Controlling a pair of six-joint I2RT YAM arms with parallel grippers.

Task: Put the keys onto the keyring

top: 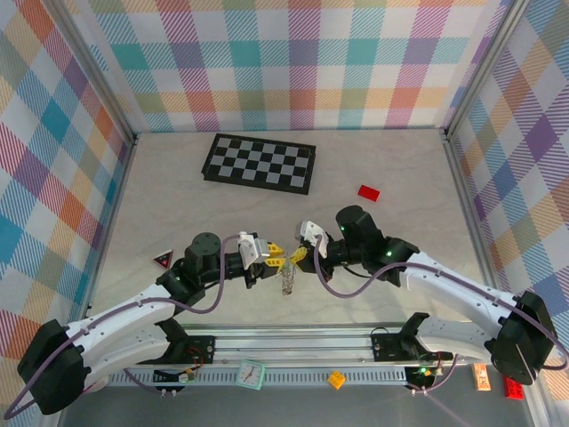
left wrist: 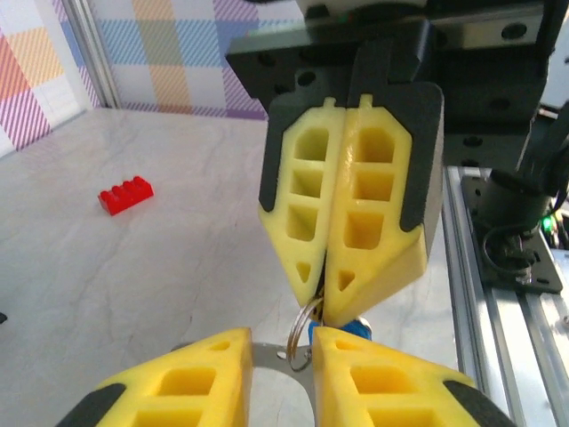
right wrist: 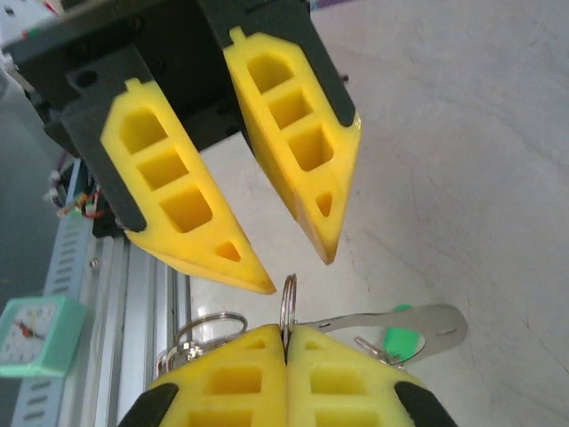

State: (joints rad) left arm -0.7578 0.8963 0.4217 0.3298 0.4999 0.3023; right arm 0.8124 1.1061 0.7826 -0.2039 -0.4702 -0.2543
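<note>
My right gripper (right wrist: 286,334) is shut on a thin metal split ring of the keyring (right wrist: 287,298), whose edge sticks up between its pads. The same shut gripper (left wrist: 322,302) pinches the keyring (left wrist: 302,331) from above in the left wrist view. My left gripper (left wrist: 282,342) is open, its fingertips on either side of the ring. It (right wrist: 298,271) hovers level with the ring, tips apart. A blue key (left wrist: 357,329) peeks out behind the ring. A green key (right wrist: 404,340) hangs beside a flat metal tag (right wrist: 422,322). Both grippers (top: 269,256) (top: 300,255) meet above the table with the bunch (top: 286,280) dangling.
A second ring with chain bits (right wrist: 209,325) hangs to the left. A red brick (top: 368,192) lies at the back right and a chequered board (top: 260,162) at the back. A red-and-black triangle (top: 162,259) sits left. The rail carries a small clock (top: 252,374).
</note>
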